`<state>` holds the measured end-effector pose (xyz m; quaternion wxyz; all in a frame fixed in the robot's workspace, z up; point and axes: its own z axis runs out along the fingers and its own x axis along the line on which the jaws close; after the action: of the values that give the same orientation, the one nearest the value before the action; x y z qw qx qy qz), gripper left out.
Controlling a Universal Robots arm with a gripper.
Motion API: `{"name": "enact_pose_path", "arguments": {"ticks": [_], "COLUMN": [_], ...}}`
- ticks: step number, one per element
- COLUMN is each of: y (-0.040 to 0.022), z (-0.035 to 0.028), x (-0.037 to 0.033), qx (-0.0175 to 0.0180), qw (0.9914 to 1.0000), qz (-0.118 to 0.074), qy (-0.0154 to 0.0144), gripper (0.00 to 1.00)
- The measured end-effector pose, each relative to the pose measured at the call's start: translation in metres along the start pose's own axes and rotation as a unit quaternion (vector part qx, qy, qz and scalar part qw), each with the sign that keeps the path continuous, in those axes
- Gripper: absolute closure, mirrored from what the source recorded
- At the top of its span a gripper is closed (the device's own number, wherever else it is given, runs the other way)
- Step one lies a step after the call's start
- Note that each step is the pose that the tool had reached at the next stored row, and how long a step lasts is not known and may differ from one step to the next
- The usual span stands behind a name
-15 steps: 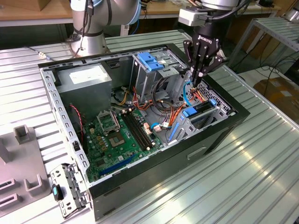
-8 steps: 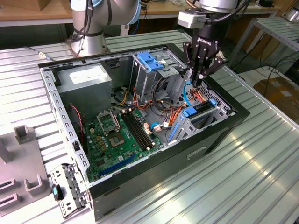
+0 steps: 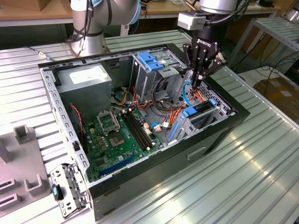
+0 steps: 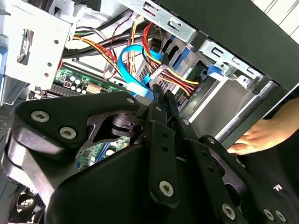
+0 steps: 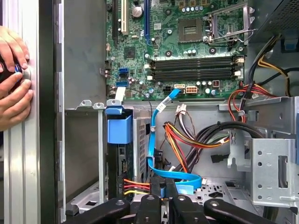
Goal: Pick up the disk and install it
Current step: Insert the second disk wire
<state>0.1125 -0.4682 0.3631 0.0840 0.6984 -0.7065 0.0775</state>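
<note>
In the exterior view, near the middle of the ribbed metal worktop (image 3: 261,177), stands the open computer case (image 3: 140,179). The grey power-supply box (image 3: 86,79) sits in its far corner, and the green motherboard (image 3: 117,135) lies on its floor. Further right, at about 12 o'clock of the board, is the metal drive cage with a blue handle (image 3: 152,60).

Right of the cage, the claw (image 3: 197,83) hangs point-down inside the case, over the drive bay on the case's right side. Its fingers (image 4: 157,100) are drawn together with barely a slit between them. In the first wrist view the blue data cable (image 5: 152,140) runs right up to the tips. Whether the cable is actually pinched between them cannot be told, and nothing else is held.

The disk (image 3: 203,109) is not in the claw. It appears to sit already in the bay, close under the tips at about 5 to 6 o'clock from them in the exterior view. Its long axis runs roughly from 8 to 2 o'clock, with a blue rail end at each end. In the first wrist view its blue rail tab (image 5: 119,128) stands above a dark slot, with red, orange and yellow power leads (image 5: 133,186) running to the slot near the claw.

A person's hand (image 5: 11,79) is at the edge of the worktop beside the case, well apart from the claw.
</note>
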Motion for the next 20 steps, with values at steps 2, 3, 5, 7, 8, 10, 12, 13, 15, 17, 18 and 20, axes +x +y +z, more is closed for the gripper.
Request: {"name": "enact_pose_path", "arguments": {"ticks": [2, 3, 5, 7, 8, 10, 12, 13, 15, 17, 18, 20], "y": [0.0000, -0.0001, -0.0001, 0.0005, 0.0017, 0.0034, 0.0047, 0.0056, 0.0071, 0.0086, 0.0093, 0.0109], "z": [0.0007, 0.0012, 0.0026, 0.0051, 0.0065, 0.0080, 0.0095, 0.0106, 0.0126, 0.0145, 0.0150, 0.0161], "x": [0.0025, 0.0041, 0.0083, 0.0159, 0.0189, 0.0214, 0.0233, 0.0248, 0.0275, 0.0300, 0.0308, 0.0324], "qx": [0.0001, 0.0001, 0.0001, 0.0004, 0.0011, 0.0025, 0.0042, 0.0055, 0.0078, 0.0099, 0.0109, 0.0131], "qw": [1.00000, 1.00000, 1.00000, 1.00000, 1.00000, 0.99999, 0.99998, 0.99997, 0.99995, 0.99992, 0.99990, 0.99986], "qz": [0.000, 0.000, 0.000, 0.000, -0.001, -0.002, -0.003, -0.004, -0.006, -0.008, -0.009, -0.011], "qy": [0.0000, -0.0003, -0.0010, -0.0011, -0.0011, -0.0011, -0.0011, -0.0012, -0.0012, -0.0012, -0.0012, -0.0012], "gripper": [0.84, 0.84, 0.84, 0.84, 0.84, 0.84, 0.84, 0.84, 0.84, 0.84, 0.84, 0.84]}}
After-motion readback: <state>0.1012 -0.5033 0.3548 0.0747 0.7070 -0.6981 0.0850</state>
